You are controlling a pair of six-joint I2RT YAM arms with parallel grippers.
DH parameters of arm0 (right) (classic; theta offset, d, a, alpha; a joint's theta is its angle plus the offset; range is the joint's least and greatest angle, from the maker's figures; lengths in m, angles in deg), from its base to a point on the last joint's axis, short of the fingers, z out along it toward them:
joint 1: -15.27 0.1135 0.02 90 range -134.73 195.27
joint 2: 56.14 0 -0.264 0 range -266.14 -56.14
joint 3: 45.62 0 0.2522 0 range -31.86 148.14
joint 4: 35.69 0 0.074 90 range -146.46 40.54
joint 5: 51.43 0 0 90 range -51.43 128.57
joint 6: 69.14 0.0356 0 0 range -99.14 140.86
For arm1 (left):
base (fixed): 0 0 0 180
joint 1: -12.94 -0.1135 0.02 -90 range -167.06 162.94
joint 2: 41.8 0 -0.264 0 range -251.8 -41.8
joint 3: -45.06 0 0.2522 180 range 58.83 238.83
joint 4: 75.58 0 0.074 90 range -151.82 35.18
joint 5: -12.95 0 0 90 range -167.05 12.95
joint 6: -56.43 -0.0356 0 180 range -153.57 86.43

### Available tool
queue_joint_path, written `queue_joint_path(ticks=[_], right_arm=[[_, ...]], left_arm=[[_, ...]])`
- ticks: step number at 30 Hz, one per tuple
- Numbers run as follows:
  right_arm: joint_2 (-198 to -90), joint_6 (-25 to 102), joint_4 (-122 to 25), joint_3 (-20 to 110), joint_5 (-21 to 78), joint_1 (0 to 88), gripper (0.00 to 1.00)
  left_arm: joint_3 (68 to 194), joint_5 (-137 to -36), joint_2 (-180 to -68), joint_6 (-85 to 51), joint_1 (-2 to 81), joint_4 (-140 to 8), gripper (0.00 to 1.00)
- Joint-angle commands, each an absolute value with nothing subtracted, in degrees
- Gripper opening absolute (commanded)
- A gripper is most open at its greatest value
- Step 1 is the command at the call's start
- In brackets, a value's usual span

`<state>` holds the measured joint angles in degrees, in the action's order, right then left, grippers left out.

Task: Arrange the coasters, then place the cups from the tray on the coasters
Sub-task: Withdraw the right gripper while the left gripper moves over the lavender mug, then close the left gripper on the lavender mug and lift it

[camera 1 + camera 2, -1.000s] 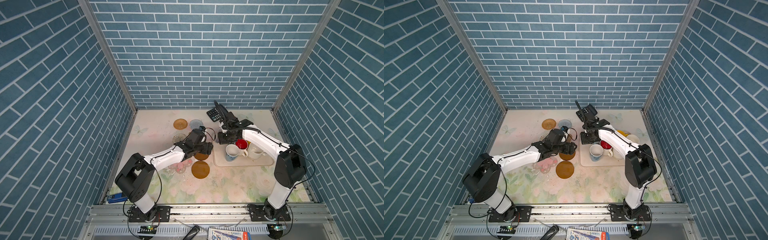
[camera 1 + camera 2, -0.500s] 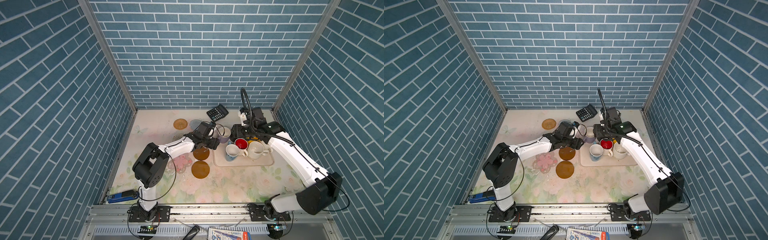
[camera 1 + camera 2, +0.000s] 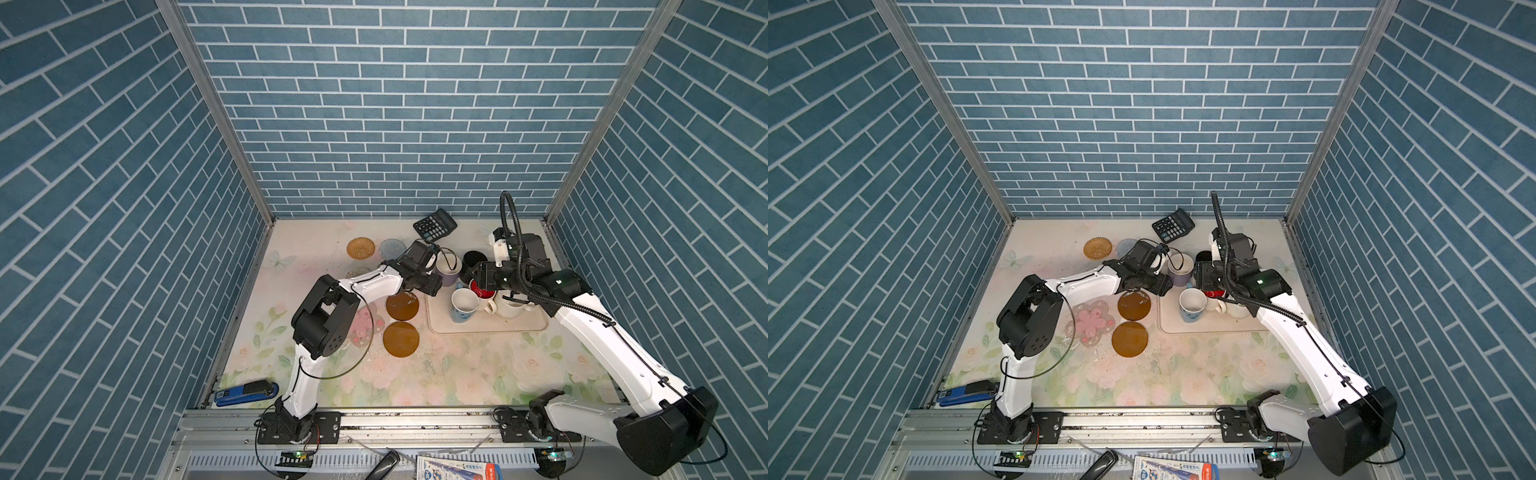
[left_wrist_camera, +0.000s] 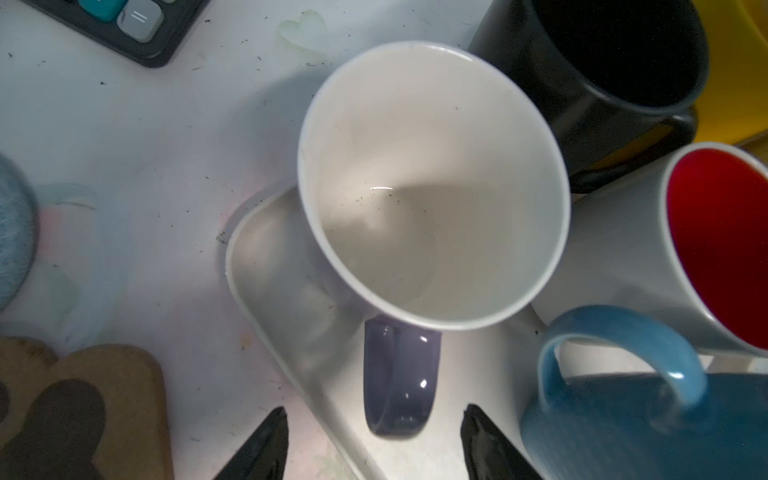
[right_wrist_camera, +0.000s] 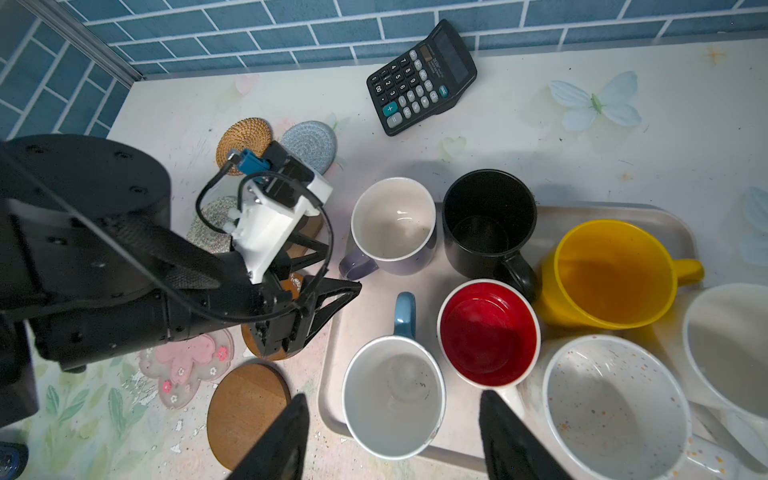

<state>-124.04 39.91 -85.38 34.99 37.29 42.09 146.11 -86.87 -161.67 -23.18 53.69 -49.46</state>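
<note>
- right arm (image 3: 590, 316) has swung round; right gripper (image 5: 393, 395) hangs wide above the cups (image 5: 488, 328) on the tray (image 3: 490, 326).
- left gripper (image 4: 374, 407), jaws apart, straddles the handle (image 4: 401, 374) of the lavender mug (image 4: 432, 187).

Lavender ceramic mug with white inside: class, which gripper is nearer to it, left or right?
Left. The left gripper sits open at the lavender mug handle; the right gripper hangs open over the pale blue ceramic mug.

Bimanual rig: left arm (image 3: 370, 283) and right arm (image 3: 602, 337) have white link shells, black joint housings and thin black cables. A ribbed black conduit (image 3: 518, 237) runs along the right arm. The right gripper (image 5: 394, 395) has black tapered fingers.
</note>
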Motion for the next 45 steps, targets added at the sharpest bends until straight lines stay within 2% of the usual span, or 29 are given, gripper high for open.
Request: queue_joint_path(ticks=[1,6,15,24,31,45], right_arm=[[-122.6,39.6,-83.0,32.2,36.5,41.9,0.65],[-122.1,39.6,-82.1,31.2,36.0,41.9,0.65],[-120.9,39.7,-81.4,30.3,36.1,41.8,0.66],[-120.3,40.0,-81.0,29.2,36.1,41.4,0.66],[-118.8,40.1,-82.1,29.4,36.3,41.1,0.66],[-114.4,42.3,-85.1,27.9,37.1,41.2,0.67]], left_arm=[[149.3,-85.3,-163.9,-24.2,53.5,-47.0,0.64],[152.4,-84.0,-166.3,-24.6,53.5,-46.0,0.55],[154.9,-83.0,-168.1,-25.4,53.6,-45.3,0.32],[156.3,-84.2,-167.8,-26.3,53.5,-44.3,0.0],[156.6,-83.0,-165.4,-26.1,53.6,-43.0,0.0],[154.7,-71.5,-152.9,-21.0,53.8,-35.5,0.0]])
